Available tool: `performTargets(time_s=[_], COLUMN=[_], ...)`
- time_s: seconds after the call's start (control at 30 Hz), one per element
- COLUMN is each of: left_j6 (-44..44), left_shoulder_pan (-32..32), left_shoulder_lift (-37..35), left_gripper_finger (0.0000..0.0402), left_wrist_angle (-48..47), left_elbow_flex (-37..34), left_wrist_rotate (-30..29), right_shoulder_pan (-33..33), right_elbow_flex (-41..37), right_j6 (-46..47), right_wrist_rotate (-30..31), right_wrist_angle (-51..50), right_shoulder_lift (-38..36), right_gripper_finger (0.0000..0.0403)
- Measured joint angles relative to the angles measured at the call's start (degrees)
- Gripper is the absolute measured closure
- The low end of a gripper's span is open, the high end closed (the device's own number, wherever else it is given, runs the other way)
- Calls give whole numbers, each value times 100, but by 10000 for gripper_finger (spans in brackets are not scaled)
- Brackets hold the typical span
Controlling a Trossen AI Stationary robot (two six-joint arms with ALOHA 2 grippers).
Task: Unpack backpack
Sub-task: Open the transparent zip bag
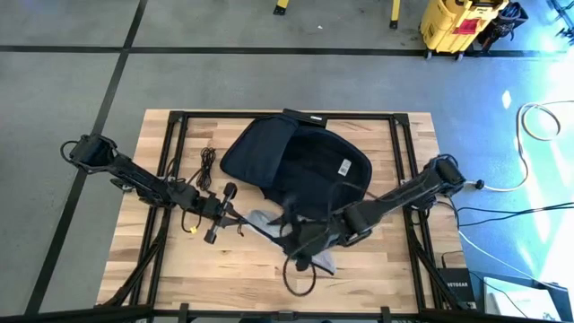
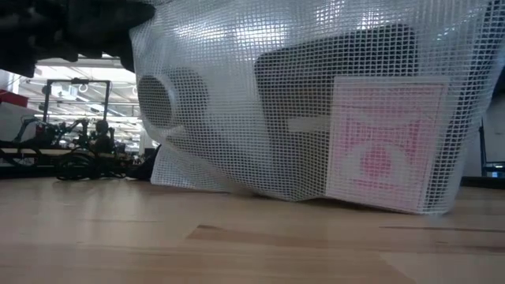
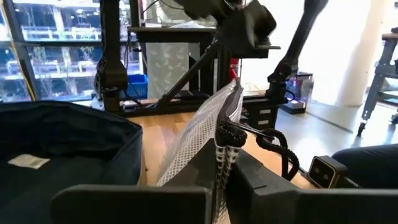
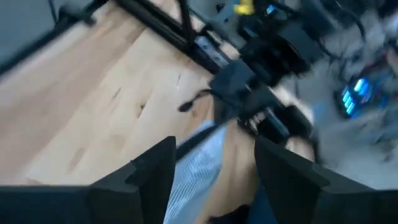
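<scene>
While the left claw [image 3: 221, 186] pinches the mesh pouch's [image 2: 316, 102] edge, the right claw [image 4: 211, 165] is spread.

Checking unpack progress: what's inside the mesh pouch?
Through the mesh pouch, the low view shows a pink-and-white box, a dark block behind it and a round dark item. Anything behind those is hidden.
</scene>
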Motion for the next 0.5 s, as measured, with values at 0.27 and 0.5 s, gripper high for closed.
performTargets(time_s=[0.27,0.5], left_j6=[-494,-1123], left_shoulder_pan=[38,193], left_shoulder_lift=[-2,-2], left_gripper_finger=[401,401], left_wrist_angle=[-108,-920], left_elbow_flex=[2,587], left_wrist_rotate=[-29,-40], right_shoulder_pan=[-77,-414], right_elbow_flex=[1169,2714], right_j6=[-1826,-2100], right_wrist_rotate=[265,-99], right_wrist_angle=[-70,-1292], right_shoulder_lift=[967,1810], right_gripper_finger=[203,231])
